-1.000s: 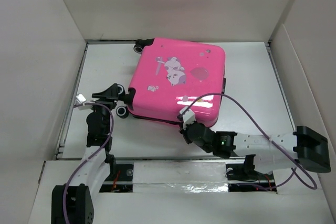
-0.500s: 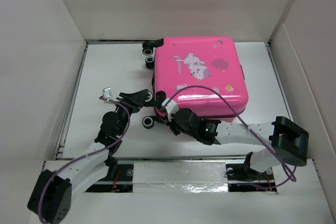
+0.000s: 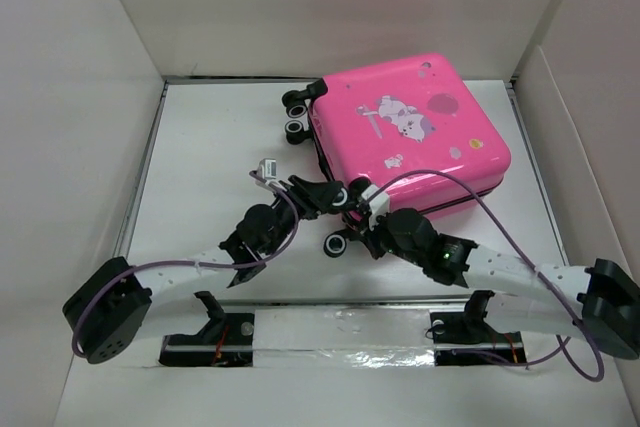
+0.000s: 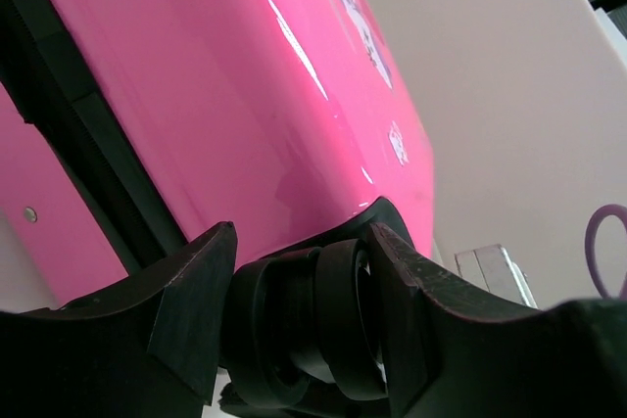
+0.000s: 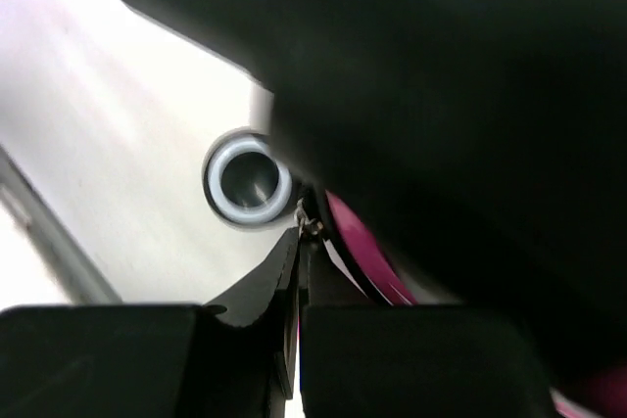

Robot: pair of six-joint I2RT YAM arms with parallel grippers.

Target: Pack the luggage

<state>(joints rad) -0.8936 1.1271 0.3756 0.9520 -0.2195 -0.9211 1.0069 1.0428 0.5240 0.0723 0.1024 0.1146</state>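
Observation:
The hot-pink luggage [image 3: 415, 132] lies flat and closed at the back right of the table, print side up and turned at an angle. My left gripper [image 3: 335, 196] reaches its near-left corner. In the left wrist view its fingers [image 4: 196, 291] stand on either side of a black double wheel [image 4: 304, 315] and hold it, with the pink shell [image 4: 225, 95] above. My right gripper [image 3: 370, 217] sits at the same corner, shut. In the right wrist view its fingertips [image 5: 294, 247] pinch a small metal zipper pull [image 5: 311, 226] beside a grey-rimmed wheel [image 5: 247, 179].
White walls [image 3: 80, 97] box in the table on the left, back and right. Two more wheels [image 3: 296, 115] stick out at the luggage's back-left corner and one [image 3: 336, 244] stands near my grippers. Purple cables [image 3: 470, 197] loop over both arms. A rail [image 3: 330, 332] runs along the near edge.
The luggage has slid right and back and turned anticlockwise. Only the left arm has swung right with it, keeping its grip at its near-left corner.

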